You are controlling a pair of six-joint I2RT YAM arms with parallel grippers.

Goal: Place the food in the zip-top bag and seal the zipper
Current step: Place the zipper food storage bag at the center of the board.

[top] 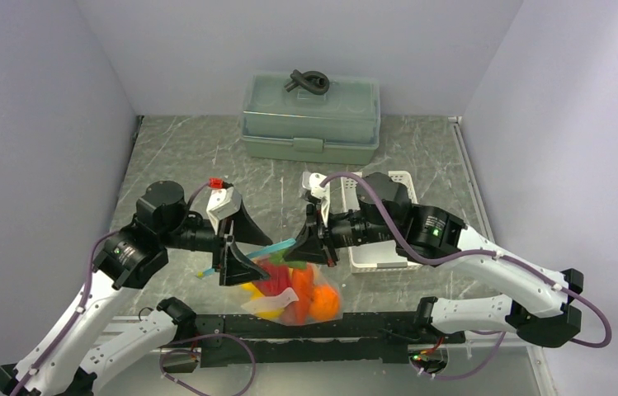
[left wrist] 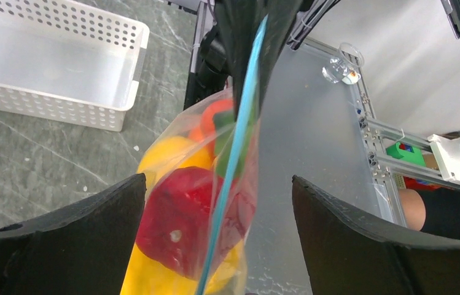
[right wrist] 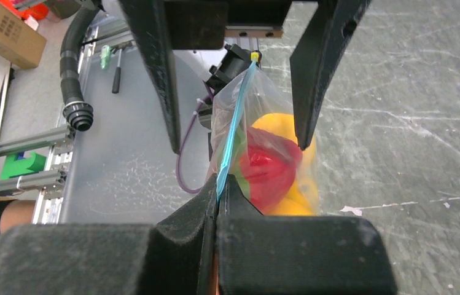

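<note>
The clear zip-top bag [top: 289, 313] hangs between my two grippers near the table's front edge. It holds the food: red [left wrist: 175, 224], yellow [left wrist: 169, 153], green [left wrist: 227, 126] and orange [top: 326, 304] pieces. The teal zipper [left wrist: 234, 150] runs along its top edge. My right gripper [right wrist: 218, 193] is shut on the zipper at the bag's right end, also seen in the top view [top: 305, 252]. My left gripper [left wrist: 218, 179] is open, its fingers [right wrist: 153, 67] standing wide on either side of the zipper without touching it; it also shows in the top view [top: 252, 247].
A white lattice basket [top: 381, 261] sits on the table behind the right gripper, also in the left wrist view [left wrist: 123, 74]. A grey-green lidded box [top: 309, 120] stands at the back wall. The arms' base rail [top: 313, 326] runs below the bag.
</note>
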